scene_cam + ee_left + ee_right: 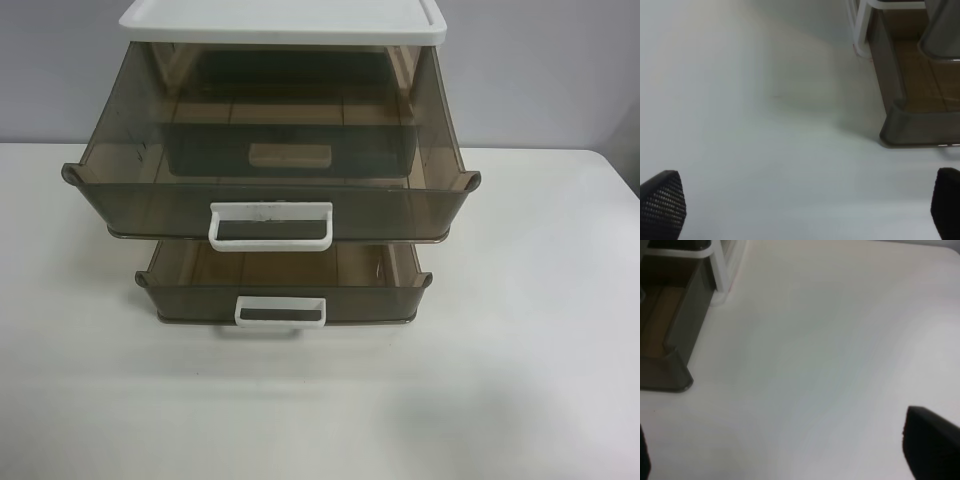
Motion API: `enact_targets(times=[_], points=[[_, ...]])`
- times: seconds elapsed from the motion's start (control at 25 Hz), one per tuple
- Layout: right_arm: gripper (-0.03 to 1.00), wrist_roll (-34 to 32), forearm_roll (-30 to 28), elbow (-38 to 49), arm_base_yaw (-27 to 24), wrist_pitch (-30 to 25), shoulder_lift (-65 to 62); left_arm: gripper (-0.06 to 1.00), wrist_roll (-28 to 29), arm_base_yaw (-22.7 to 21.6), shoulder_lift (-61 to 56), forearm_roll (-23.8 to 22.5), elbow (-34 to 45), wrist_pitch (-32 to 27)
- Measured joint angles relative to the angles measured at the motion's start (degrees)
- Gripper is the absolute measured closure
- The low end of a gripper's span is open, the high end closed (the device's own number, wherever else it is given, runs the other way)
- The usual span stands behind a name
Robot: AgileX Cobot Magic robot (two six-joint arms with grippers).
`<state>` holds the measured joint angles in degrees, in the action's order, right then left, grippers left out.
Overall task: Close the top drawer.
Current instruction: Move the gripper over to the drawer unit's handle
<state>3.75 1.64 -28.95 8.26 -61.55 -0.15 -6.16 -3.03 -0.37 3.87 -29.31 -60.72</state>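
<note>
The top drawer (150, 190), smoky brown and see-through, is pulled far out of the cabinet. Its wide white loop handle (270, 225) has dark scuffs on the upper bar. No gripper shows in the exterior high view. In the left wrist view my left gripper (802, 210) is open and empty over bare table, short of a drawer corner (910, 125). A corner that looks like the top drawer's (940, 30) hangs above that one. In the right wrist view my right gripper (790, 460) is open and empty, apart from a drawer corner (670, 365).
A lower brown drawer (285, 290) with a narrower white handle (281, 311) is also partly out, under the top one. A white lid (285, 22) caps the cabinet. The cabinet stands on a white table (520, 350) before a grey wall.
</note>
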Motion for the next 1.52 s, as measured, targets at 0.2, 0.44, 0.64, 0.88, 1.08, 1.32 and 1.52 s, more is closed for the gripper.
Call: enact_targets(times=[0.2, 0.44, 0.64, 0.88, 1.08, 1.32, 1.52], points=[[-0.03, 0.0, 0.0, 0.0, 0.0, 0.0, 0.0, -0.05, 0.0, 0.0, 0.0, 0.0, 0.0, 0.0], [-0.03, 0.0, 0.0, 0.0, 0.0, 0.0, 0.0, -0.05, 0.0, 0.0, 0.0, 0.0, 0.0, 0.0], [-0.03, 1.8, 2.6, -7.2, 0.0, -0.1, 10.9, -0.05, 0.0, 0.0, 0.0, 0.0, 0.0, 0.0], [-0.03, 6.7, 4.1, -22.5, 6.0, 1.0, 31.3, -0.05, 0.0, 0.0, 0.0, 0.0, 0.0, 0.0], [-0.03, 6.7, 0.9, -33.2, 19.8, 0.9, 47.6, -0.05, 0.0, 0.0, 0.0, 0.0, 0.0, 0.0], [-0.03, 3.1, -9.2, -44.2, 39.7, -0.3, 65.6, -0.05, 0.0, 0.0, 0.0, 0.0, 0.0, 0.0], [-0.03, 0.4, -13.9, -50.8, 53.0, -1.1, 77.5, -0.05, 0.0, 0.0, 0.0, 0.0, 0.0, 0.0]])
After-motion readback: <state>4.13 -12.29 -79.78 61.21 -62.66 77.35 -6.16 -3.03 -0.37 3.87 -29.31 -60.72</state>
